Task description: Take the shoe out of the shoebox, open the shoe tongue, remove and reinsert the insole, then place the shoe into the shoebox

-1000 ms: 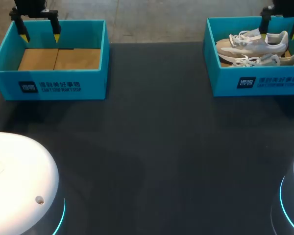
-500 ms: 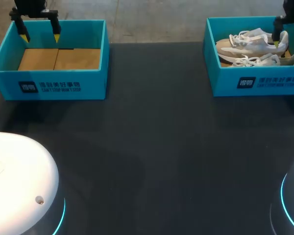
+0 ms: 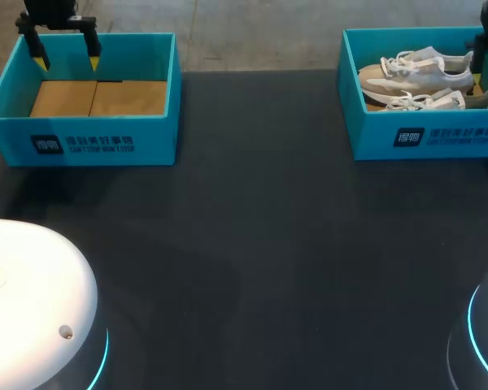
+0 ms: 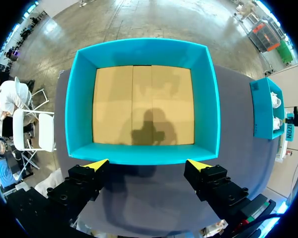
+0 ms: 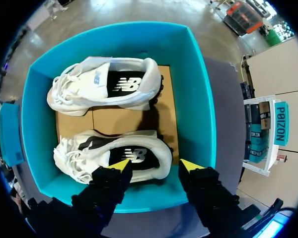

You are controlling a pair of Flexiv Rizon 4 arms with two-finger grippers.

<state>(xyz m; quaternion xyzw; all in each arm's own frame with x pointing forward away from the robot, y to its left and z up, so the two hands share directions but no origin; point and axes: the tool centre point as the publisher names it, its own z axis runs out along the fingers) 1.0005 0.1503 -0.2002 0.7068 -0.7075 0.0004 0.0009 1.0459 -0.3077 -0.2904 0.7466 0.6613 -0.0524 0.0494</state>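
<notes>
Above shoe [image 5: 114,153] heel in right shoebox [image 5: 191,94], right claw [image 5: 155,165] hangs apart; left claw [image 4: 146,163] apart over left shoebox [image 4: 139,49].

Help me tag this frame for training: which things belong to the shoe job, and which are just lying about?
Job: right shoebox; nearer shoe and farther shoe in it; right gripper, open over the nearer shoe's heel.
Lying about: left box, nothing in it; left gripper, open.
</notes>
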